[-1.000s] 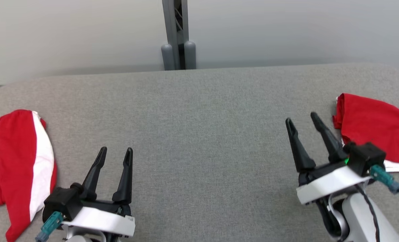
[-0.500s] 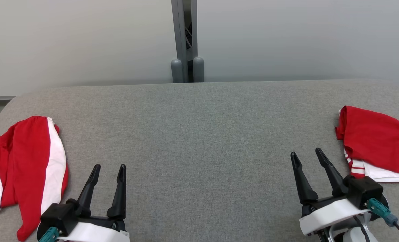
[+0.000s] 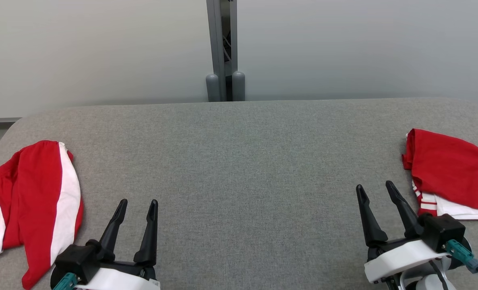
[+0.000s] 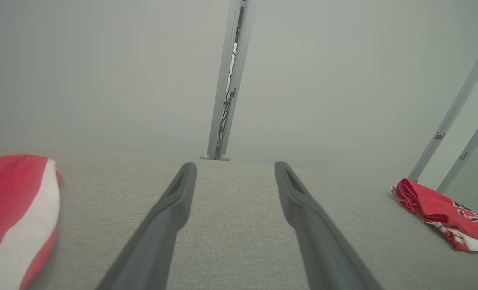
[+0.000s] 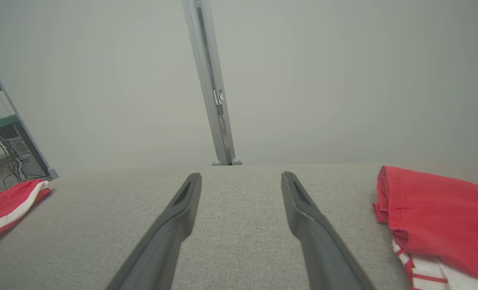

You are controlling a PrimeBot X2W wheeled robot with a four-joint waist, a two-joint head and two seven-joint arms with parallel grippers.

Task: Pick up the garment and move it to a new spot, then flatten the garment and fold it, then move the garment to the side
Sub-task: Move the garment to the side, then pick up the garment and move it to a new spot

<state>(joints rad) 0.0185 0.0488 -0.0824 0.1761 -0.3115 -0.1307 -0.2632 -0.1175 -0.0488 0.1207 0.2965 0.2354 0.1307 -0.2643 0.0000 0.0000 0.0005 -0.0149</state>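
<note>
Both jaws gape wide, empty; folded garment (image 3: 448, 173) lies just beside right jaws.

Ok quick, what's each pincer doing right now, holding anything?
Left pincer: open, holding nothing.
Right pincer: open, holding nothing.
</note>
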